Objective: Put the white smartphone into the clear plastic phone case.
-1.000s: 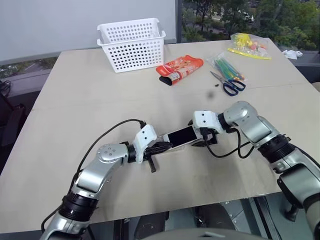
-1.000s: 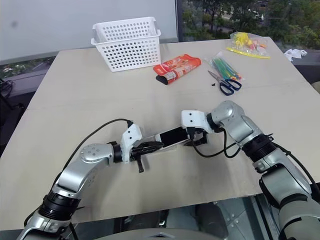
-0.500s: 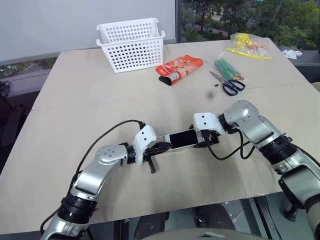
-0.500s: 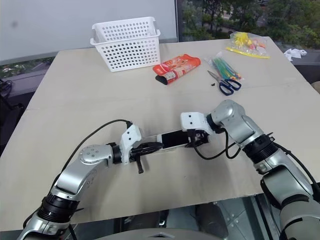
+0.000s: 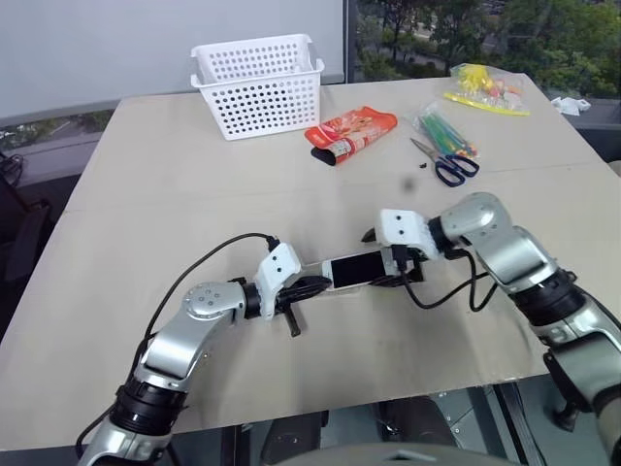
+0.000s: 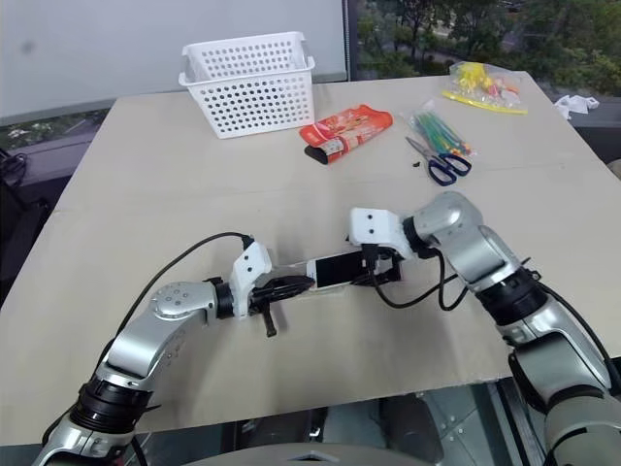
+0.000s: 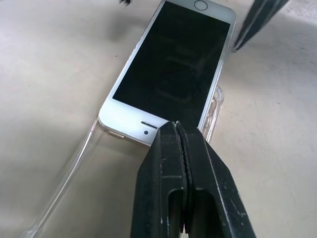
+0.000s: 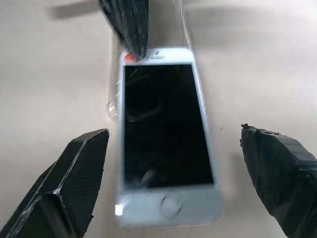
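The white smartphone (image 5: 357,270) lies screen up on the table between my two grippers. It rests on the clear plastic phone case (image 7: 74,171), shifted along it, so the case's rim sticks out past the phone's speaker end. My left gripper (image 5: 312,286) is shut, its tip (image 7: 176,130) at a corner of that speaker end, over the case. My right gripper (image 5: 388,257) is open and hovers above the home-button end, with one finger (image 8: 79,173) on each side of the phone and neither touching it.
A white perforated basket (image 5: 257,83) stands at the far side of the table. A red snack packet (image 5: 351,134), blue-handled scissors (image 5: 448,165), a bag of coloured pens (image 5: 441,126) and a yellow bag (image 5: 485,89) lie at the far right. The table's front edge (image 5: 388,393) is close.
My right gripper has lifted up and back from the phone's home-button end, with its fingers wide again after narrowing briefly. The phone lies flatter. My left gripper has not moved.
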`<act>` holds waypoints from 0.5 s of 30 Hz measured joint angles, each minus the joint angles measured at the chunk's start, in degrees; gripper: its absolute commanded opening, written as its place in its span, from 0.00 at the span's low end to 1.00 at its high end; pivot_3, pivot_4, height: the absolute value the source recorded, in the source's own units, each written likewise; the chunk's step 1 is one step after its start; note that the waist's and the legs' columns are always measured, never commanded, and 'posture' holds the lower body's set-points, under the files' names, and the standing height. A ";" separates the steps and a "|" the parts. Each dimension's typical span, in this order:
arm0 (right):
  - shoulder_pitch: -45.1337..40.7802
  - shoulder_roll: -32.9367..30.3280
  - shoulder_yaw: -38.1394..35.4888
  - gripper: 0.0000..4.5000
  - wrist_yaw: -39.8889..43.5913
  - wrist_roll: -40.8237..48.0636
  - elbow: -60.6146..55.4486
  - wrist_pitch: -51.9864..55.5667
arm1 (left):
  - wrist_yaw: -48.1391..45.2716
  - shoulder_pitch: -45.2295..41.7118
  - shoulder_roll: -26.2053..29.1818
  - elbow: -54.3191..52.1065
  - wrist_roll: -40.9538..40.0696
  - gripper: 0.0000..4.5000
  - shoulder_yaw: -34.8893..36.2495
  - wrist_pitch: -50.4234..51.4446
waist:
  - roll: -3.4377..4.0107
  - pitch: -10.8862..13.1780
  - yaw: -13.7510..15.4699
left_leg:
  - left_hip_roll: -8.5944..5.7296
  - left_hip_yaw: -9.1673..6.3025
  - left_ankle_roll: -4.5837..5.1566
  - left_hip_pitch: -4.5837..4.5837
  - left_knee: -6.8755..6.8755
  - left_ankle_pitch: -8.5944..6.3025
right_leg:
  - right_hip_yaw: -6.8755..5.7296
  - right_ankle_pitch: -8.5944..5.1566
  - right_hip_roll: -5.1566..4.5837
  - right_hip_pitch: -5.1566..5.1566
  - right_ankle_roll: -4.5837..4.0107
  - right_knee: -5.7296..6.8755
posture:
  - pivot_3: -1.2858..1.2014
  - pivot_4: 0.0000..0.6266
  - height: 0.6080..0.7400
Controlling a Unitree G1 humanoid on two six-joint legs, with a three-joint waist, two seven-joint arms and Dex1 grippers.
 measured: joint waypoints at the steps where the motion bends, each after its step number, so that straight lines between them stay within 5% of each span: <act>1: 0.01 -0.81 -1.04 1.00 0.07 0.59 -0.47 1.01 | 0.00 0.08 0.02 0.01 0.00 0.00 0.03 0.00 | 0.00 0.00 -0.10 | 0.00 0.01 0.00 0.03 0.00 0.00 | 0.01 0.00 -0.01 0.01 0.00 0.00 | 0.52 0.24 1.00; 6: 2.22 -5.35 -4.19 0.66 -0.89 2.44 -1.82 4.45 | 0.06 0.13 0.02 0.03 0.01 0.00 0.05 0.06 | 0.00 0.00 -0.12 | 0.05 -0.02 0.00 0.04 -0.01 0.00 | -0.09 -0.01 0.03 0.03 -0.01 0.01 | 0.52 0.24 1.00; 12: 2.93 -4.41 -3.31 0.07 -6.69 -0.85 0.44 2.47 | 0.00 -0.23 0.03 0.27 0.04 0.00 0.04 0.06 | 0.00 0.00 -0.28 | 0.04 0.06 0.00 0.06 -0.01 0.00 | -0.01 0.00 0.03 0.02 0.00 0.01 | 0.52 0.24 1.00; 15: 2.68 -1.50 -1.38 0.03 -9.40 -3.05 1.02 0.28 | -0.08 -0.23 0.06 0.23 0.04 0.00 0.04 0.05 | 0.00 0.00 -0.31 | 0.05 0.03 0.00 0.06 -0.03 0.00 | -0.03 0.00 0.05 0.01 0.01 0.01 | 0.52 0.24 1.00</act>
